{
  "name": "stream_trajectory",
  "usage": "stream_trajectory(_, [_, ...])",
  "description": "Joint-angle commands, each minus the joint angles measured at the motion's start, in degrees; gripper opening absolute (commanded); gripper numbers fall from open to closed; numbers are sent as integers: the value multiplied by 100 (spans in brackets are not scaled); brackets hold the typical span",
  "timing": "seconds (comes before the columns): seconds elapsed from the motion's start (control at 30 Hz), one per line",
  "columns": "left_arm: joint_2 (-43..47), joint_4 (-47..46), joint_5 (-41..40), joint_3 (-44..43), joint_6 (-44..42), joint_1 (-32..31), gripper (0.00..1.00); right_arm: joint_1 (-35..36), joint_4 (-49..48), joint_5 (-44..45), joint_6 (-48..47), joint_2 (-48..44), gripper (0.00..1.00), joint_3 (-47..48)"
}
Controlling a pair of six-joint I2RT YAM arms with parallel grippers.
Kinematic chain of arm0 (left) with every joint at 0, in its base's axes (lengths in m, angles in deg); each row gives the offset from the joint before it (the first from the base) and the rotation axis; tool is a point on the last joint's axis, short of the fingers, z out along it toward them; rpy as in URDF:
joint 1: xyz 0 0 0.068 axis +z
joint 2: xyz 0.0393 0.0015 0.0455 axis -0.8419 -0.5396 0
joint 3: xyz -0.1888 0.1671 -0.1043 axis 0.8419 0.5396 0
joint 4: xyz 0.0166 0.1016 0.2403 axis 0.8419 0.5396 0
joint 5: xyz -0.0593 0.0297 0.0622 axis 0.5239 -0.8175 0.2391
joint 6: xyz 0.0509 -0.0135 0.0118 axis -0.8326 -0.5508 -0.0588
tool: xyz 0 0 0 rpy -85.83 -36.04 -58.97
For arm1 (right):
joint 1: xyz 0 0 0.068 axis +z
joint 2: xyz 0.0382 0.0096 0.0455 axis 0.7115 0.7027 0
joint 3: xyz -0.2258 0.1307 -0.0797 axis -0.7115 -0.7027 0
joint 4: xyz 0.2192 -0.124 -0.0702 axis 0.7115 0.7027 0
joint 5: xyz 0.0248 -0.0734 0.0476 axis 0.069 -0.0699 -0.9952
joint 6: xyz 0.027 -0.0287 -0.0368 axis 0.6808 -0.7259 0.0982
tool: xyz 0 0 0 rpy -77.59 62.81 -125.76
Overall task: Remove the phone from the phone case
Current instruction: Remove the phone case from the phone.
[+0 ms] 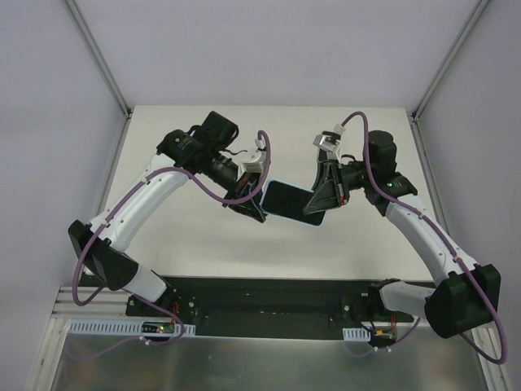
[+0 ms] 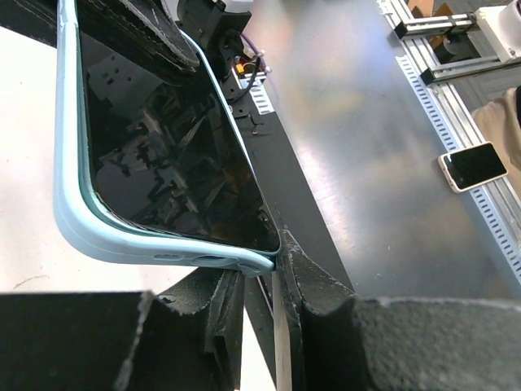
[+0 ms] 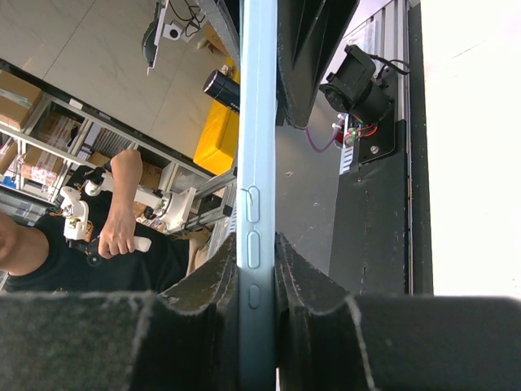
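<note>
The phone [image 1: 286, 198] sits in its light blue phone case [image 2: 69, 195], held in the air above the white tabletop [image 1: 203, 244] between the two arms. The left gripper [image 1: 249, 205] has its jaws closed to a narrow gap on one end of the phone case. In the left wrist view they pinch the rim at a corner, and the dark screen fills much of the picture, its upper end cut off by the frame. At the lower corner the case's lip looks slightly parted from the glass, though reflections make that hard to judge. The right gripper [image 1: 323, 194] clamps the opposite end, its jaws likewise drawn in tight on the phone case. Its wrist camera sees the case edge-on with the side buttons showing, so the screen is hidden there. From above, both grippers cover the ends of the phone. A second phone [image 2: 472, 165] lies on a light slotted metal rail [image 2: 366, 163] beyond. A person [image 3: 89, 236], partly cut off, is in the background.
</note>
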Motion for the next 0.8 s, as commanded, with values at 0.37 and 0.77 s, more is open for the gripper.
stream_trajectory(0.37, [-835, -943, -961, -404, -1043, -528, 0, 568, 136, 18, -191, -173, 0, 765])
stream_trajectory(0.77, [-809, -943, -1040, -545, -797, -449, 0, 568, 400, 79, -464, -252, 0, 651])
